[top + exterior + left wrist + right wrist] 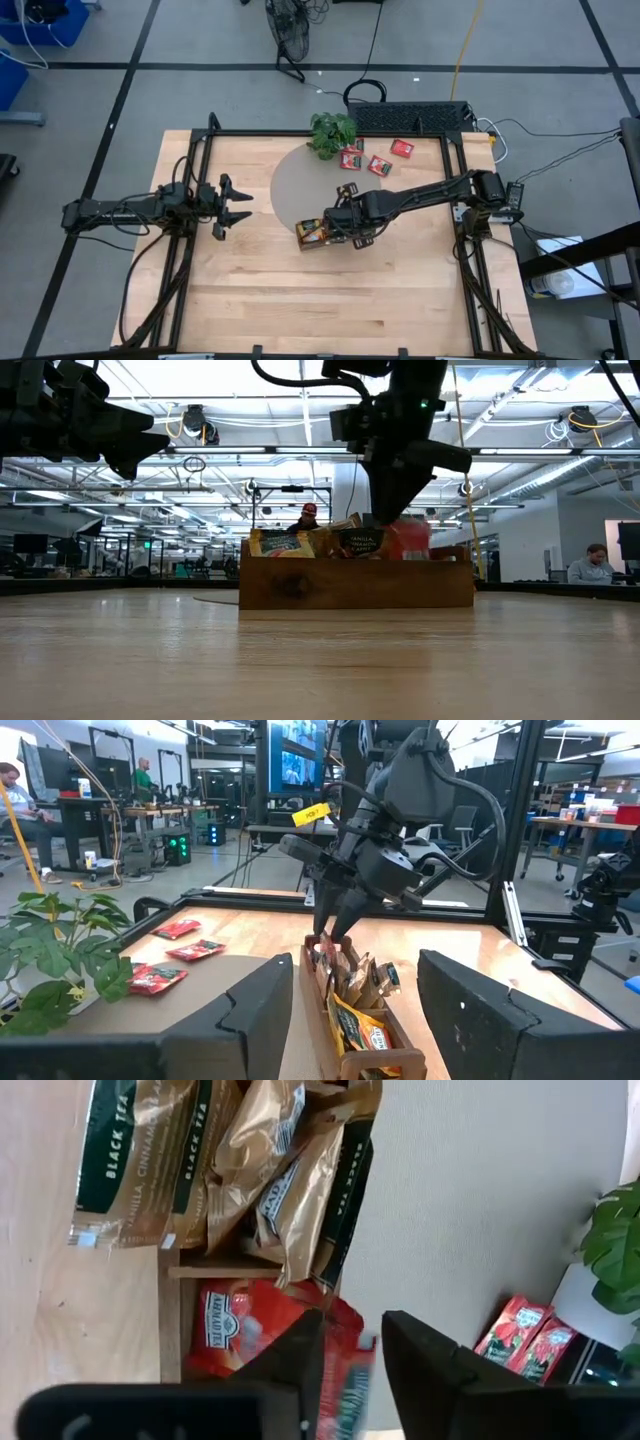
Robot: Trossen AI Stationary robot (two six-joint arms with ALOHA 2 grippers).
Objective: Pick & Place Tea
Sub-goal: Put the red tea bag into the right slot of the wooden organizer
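A small wooden tray [312, 234] sits on the table at the rim of a grey round mat [300, 180]. Gold-and-black tea packets [290, 1200] stand in one compartment, red ones [240, 1325] in the compartment beside it. Three more red packets [378, 165] lie flat on and beside the mat near a potted plant [332, 132]. My right gripper [352, 1320] stands over the tray's red compartment, pointing down, opening around a red packet [350, 1380]. My left gripper [243, 205] hovers open to the tray's left, touching nothing. My right gripper is opening its two fingers around a red tea packet, coming from above and pointing down. The packet's lower part [410, 538] hangs at the level of the tray's top edge, among the red packets standing there. I cannot tell whether it rests on them.
Black frame rails [330, 133] run along the table's far and side edges. The plant's leaves [60, 945] spread beside the loose red packets [160, 975]. Bare wood [330, 300] lies on the table's near side. People sit at desks in the room beyond.
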